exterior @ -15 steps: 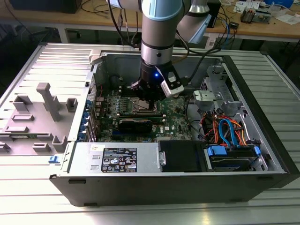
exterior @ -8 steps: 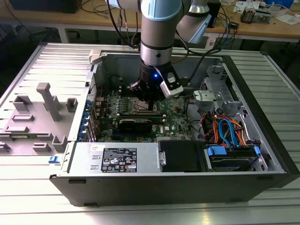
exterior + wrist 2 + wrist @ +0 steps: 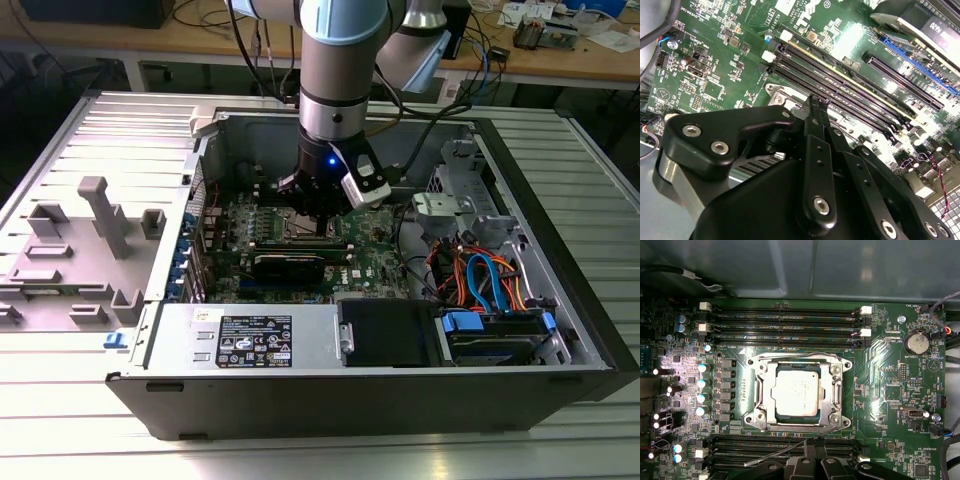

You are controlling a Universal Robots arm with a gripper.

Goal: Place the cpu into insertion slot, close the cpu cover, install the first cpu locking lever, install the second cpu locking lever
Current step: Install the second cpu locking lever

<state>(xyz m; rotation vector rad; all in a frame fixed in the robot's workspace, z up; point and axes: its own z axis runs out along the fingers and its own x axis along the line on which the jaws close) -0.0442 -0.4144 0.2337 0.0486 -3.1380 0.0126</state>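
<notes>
Lever work under way at the closed socket

Claw (image 3: 320, 218) hangs just above the centre of the exterior view, low inside the open computer case (image 3: 400, 380) and over the green board (image 3: 885, 365). In the second wrist view its 2 fingers (image 3: 816, 115) run together to a single narrow tip, so it reads as clenched, with no chip carried.

The cpu (image 3: 796, 393) already lies flat in the insertion slot (image 3: 774, 371), silver top up. The cpu cover (image 3: 832, 390) is folded down around it, framing the chip through its cut-out. That puts steps 1 and 2 behind, by my reading.

A thin locking lever (image 3: 775, 456) along one side of the socket slants away from the frame, apparently not yet latched. The claw tip (image 3: 807, 445) sits right at this rod. Whether it touches or pinches the rod, I cannot tell. A second lever (image 3: 790, 355) on the opposite side lies close along the cover, but whether it is hooked is unclear.

So the lever stage seems in hand. It calls for pressing the slanted rod down and tucking it sideways under its catch, without sliding off so thin a wire.
</notes>
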